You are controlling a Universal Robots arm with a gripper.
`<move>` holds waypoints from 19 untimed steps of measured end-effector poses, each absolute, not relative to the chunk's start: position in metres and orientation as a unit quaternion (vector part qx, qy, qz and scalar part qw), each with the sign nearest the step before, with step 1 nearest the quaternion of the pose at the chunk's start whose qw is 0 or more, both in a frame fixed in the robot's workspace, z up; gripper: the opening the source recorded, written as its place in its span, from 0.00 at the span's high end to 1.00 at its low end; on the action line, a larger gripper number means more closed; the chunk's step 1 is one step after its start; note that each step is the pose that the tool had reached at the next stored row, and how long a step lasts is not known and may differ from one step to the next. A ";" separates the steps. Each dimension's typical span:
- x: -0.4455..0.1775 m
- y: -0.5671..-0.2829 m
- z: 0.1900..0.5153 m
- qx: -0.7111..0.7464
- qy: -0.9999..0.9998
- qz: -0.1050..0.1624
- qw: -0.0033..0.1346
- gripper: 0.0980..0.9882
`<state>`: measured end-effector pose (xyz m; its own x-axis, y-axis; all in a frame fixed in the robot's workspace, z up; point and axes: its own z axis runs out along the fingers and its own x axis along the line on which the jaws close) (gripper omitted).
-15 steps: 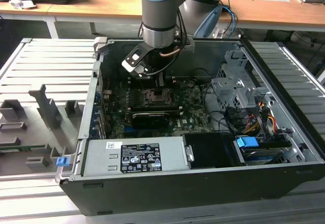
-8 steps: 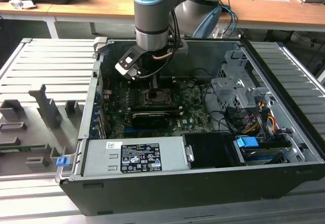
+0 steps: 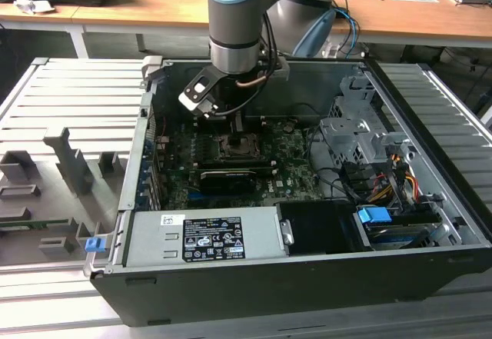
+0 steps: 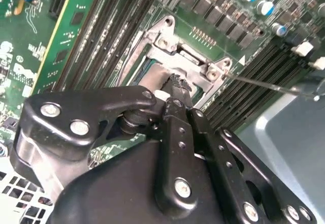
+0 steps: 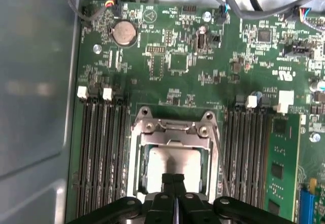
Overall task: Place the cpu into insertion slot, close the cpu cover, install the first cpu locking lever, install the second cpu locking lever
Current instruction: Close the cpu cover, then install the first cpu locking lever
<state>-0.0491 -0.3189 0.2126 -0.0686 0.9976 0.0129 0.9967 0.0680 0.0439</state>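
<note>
The cpu (image 5: 172, 158) shows its pale silver top through the window of the cpu cover (image 5: 172, 136), which lies flat over the insertion slot (image 3: 234, 148). My gripper (image 5: 174, 177) is shut, its tips together and down on the cpu's top near one edge of the window. In the second wrist view the gripper (image 4: 175, 84) stands over the same cpu (image 4: 155, 74), with the cover (image 4: 190, 61) just beyond it. A thin wire locking lever (image 5: 219, 153) runs along one side of the socket and sticks out over the memory slots (image 4: 264, 84). In the exterior view the gripper (image 3: 234, 127) hangs straight above the socket.
Rows of black memory slots (image 5: 99, 148) flank the socket. A coin battery (image 5: 124, 32) sits farther up the green board. The grey case wall (image 5: 35, 82) stands close. A power supply (image 3: 204, 235), black card and drive cage (image 3: 357, 143) crowd the case.
</note>
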 end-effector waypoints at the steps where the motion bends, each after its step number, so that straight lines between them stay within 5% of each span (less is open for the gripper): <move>1: -0.047 -0.319 0.213 0.682 0.731 0.020 0.010 0.99; 19: -0.045 -0.319 0.216 0.682 0.731 0.020 0.010 0.99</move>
